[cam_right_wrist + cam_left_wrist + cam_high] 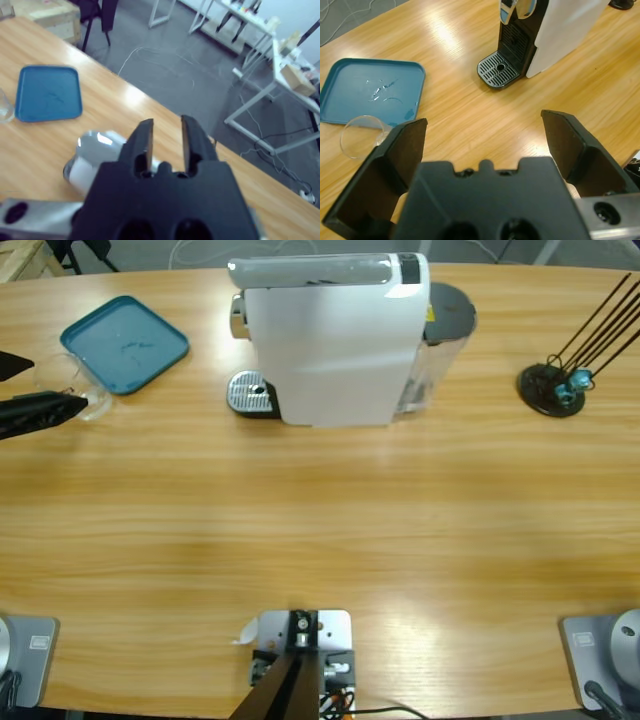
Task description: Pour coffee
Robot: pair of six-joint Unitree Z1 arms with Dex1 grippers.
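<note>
Wide-open left gripper (482,140) closest to lens, jaws empty, looking across worktop (330,520) at white coffee machine (335,335) with bare drip grate (496,71). Teal tray (124,343) next, only droplets on it. Clear glass tumbler (362,136) just beside tray, looks empty. Coffee not visible anywhere (likely nothing poured yet). Right gripper (166,137) raised, jaws slightly parted, holding nothing.

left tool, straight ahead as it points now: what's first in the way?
Probably bare table. The left tool is open and angled down at the wood between the glass tumbler and the coffee machine's drip tray. Neither sits squarely in its line; depth is uncertain.
</note>
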